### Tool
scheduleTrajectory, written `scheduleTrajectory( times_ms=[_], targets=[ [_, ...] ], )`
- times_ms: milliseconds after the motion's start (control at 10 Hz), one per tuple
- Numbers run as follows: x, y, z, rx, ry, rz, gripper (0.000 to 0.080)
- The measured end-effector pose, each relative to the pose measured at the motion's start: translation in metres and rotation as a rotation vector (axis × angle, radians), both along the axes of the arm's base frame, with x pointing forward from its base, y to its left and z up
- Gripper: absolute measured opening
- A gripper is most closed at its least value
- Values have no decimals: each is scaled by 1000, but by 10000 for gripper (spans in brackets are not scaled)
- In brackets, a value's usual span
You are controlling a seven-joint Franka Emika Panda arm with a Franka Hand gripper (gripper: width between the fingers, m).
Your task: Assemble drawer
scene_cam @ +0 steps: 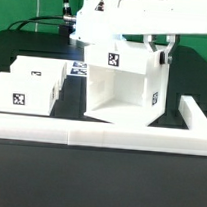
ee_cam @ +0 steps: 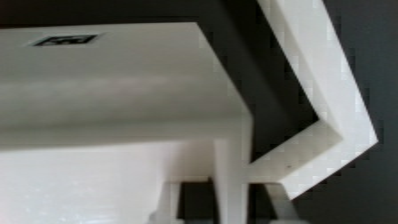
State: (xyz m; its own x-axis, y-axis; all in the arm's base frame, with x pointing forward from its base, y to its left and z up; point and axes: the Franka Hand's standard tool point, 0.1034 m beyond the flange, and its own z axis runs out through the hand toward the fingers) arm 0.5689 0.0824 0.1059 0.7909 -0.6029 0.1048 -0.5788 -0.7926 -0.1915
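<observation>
The gripper seemingly straddles a side wall of the housing.

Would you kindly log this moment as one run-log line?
gripper: straddles housing wall, grip unclear | small boxes: apart, exterior view's left

Bright overhead light; whites glare; wrist view blurred.

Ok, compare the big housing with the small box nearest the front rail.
The housing stands tall, cube-like, open-fronted; the small box is low and shallow. The gripper is at the housing's upper edge; the small box lies free on the exterior view's left. Both are matte white with square tags.
</observation>
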Motion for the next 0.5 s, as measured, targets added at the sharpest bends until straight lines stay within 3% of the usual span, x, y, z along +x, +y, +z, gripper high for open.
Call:
scheduleTrajectory(
  times_ms=[500],
  targets=[
    [5, 4, -2, 110, 12, -374, 45]
  ],
)
